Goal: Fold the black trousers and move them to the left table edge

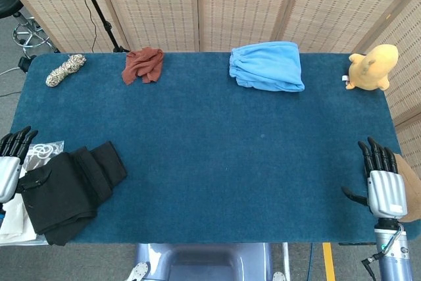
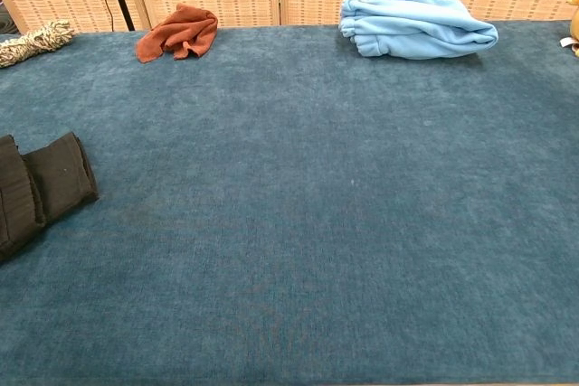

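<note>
The black trousers [image 1: 69,189] lie folded in a bundle at the front left corner of the blue table [image 1: 210,162], just inside its left edge; the chest view shows their right end [image 2: 41,189]. My left hand [image 1: 9,162] hovers just left of the bundle, off the table, fingers straight and apart, holding nothing. My right hand [image 1: 383,182] hovers over the table's front right corner, fingers spread and empty. Neither hand shows in the chest view.
Along the back edge lie a coiled rope [image 1: 65,70], a rust-red cloth [image 1: 143,64], a folded light blue garment [image 1: 266,66] and a yellow plush toy [image 1: 372,68]. A white bag [image 1: 41,152] lies under the trousers' left side. A brown cushion [image 1: 411,189] sits behind my right hand.
</note>
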{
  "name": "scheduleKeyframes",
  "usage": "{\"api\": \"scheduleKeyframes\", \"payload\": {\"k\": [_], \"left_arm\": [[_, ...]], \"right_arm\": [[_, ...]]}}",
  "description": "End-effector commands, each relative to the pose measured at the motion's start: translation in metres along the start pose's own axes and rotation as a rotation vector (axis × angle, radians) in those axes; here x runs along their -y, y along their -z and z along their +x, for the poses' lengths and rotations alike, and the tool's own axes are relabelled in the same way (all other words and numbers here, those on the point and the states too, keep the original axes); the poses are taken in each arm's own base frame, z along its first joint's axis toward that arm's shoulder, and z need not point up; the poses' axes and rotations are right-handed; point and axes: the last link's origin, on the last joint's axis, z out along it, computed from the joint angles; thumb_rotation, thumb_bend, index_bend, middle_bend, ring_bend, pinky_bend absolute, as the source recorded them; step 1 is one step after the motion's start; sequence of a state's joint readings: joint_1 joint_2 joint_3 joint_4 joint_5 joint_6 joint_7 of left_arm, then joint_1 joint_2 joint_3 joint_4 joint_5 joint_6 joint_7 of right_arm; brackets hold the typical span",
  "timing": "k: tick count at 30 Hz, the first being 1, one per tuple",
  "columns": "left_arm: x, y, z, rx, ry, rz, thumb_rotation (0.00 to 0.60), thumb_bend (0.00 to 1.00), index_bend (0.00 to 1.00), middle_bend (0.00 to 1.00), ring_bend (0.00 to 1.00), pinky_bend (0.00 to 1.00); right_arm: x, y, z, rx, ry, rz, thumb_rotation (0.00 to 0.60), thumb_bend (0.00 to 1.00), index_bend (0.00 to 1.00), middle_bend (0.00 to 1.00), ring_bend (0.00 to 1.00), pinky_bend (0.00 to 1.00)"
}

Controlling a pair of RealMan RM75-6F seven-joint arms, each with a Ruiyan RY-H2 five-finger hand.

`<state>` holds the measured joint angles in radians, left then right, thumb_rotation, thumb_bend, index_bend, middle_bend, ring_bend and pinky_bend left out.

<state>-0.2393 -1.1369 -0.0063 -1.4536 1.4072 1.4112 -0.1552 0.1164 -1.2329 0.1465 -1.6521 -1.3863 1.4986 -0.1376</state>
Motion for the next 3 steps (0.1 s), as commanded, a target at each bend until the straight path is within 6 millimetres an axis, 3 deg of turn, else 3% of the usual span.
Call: {"api": "scheduleKeyframes", "payload": {"k": [1, 3], "left_arm": [[-0.0048, -0.0043, -0.0017, 0.009, -0.003, 0.004, 0.397, 0.3, 0.0, 0.0, 0.0, 0.0], [-0.0071, -0.0052, -0.0032, 0.01, -0.003, 0.001, 0.399, 0.3, 0.0, 0.0, 0.0, 0.0]], "right_arm": [[0.0, 0.0, -0.0002, 0.002, 0.0, -0.003, 0.6, 0.0, 0.02, 0.0, 0.0, 0.0], [0.0001, 0.0001, 0.0, 0.003, 0.0, -0.004, 0.6, 0.0, 0.02, 0.0, 0.0, 0.0]]}}
